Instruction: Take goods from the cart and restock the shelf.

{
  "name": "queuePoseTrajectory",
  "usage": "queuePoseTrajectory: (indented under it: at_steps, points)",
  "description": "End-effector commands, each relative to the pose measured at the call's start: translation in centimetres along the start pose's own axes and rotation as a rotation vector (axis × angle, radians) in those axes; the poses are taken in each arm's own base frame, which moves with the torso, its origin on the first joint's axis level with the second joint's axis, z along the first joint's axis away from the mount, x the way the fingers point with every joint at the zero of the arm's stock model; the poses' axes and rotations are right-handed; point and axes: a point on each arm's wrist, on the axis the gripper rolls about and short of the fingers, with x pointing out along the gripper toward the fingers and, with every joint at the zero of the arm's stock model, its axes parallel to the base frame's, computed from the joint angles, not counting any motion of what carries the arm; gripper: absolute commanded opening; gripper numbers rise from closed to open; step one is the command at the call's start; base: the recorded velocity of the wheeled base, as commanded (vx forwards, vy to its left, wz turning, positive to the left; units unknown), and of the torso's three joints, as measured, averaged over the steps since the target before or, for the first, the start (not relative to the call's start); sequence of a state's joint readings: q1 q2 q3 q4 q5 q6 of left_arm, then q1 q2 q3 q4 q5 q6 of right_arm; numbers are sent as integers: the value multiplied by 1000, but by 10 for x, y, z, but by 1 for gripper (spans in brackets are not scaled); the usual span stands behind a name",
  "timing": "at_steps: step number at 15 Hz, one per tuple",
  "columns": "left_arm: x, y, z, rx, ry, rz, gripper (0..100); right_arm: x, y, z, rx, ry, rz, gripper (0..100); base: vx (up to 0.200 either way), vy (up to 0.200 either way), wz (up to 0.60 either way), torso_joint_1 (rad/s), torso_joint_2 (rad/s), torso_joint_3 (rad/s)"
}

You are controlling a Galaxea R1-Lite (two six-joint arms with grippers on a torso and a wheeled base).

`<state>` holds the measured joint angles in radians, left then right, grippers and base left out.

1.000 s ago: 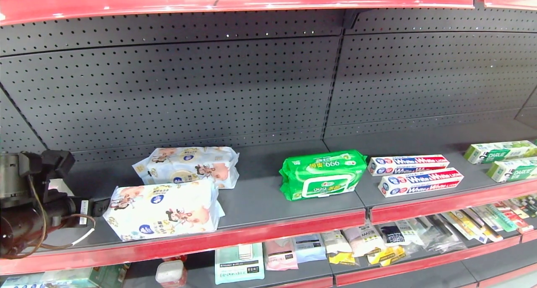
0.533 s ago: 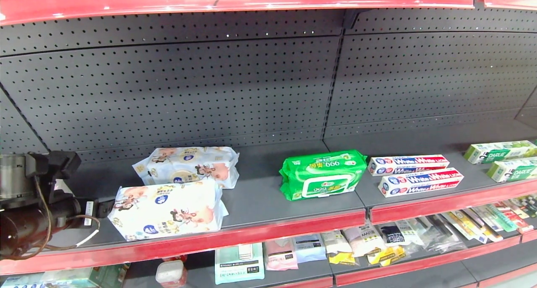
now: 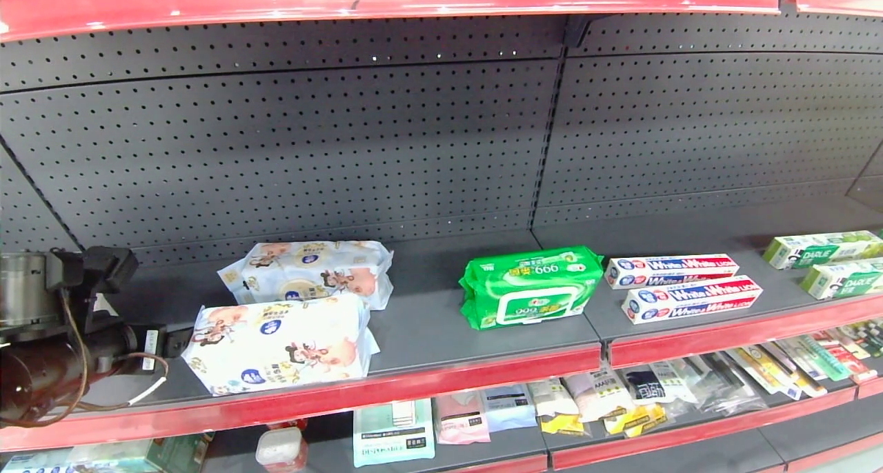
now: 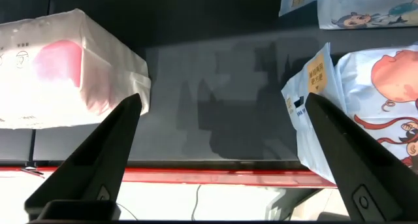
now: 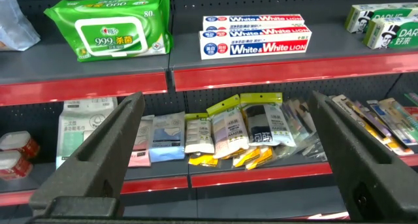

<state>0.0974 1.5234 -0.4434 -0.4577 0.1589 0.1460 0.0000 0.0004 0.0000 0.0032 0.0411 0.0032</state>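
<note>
A green wipes pack (image 3: 530, 286) lay flat just left of two red-and-white toothpaste boxes (image 3: 692, 299), two green toothpaste boxes (image 3: 821, 249) sat farther right, and small flat packets (image 3: 579, 397) crowded together lower down

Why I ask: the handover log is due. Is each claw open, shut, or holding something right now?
Left claw: open, holding nothing.
Right claw: open, holding nothing.

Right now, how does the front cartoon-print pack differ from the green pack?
The front cartoon-print pack is white with cartoon figures; the green pack is green with a white flap lid. The cartoon-print pack sits left, before a matching pack; the green pack lies beside the toothpaste boxes. Both lie flat on one shelf.
</note>
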Motion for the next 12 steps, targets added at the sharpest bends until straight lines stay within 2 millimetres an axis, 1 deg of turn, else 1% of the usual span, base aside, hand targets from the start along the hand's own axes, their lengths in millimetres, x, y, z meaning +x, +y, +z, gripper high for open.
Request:
queuePoseTrajectory:
  at_steps: [1, 3, 12]
  points:
    - [-2, 0, 1, 1, -8, -1, 100, 0, 0, 0, 0, 1, 0, 100, 0, 0, 0, 0, 0, 0]
    - [-3, -5, 2, 12, -13, -16, 100, 0, 0, 0, 0, 1, 0, 100, 0, 0, 0, 0, 0, 0]
    - [-3, -8, 2, 21, -16, -26, 100, 0, 0, 0, 0, 1, 0, 100, 0, 0, 0, 0, 0, 0]
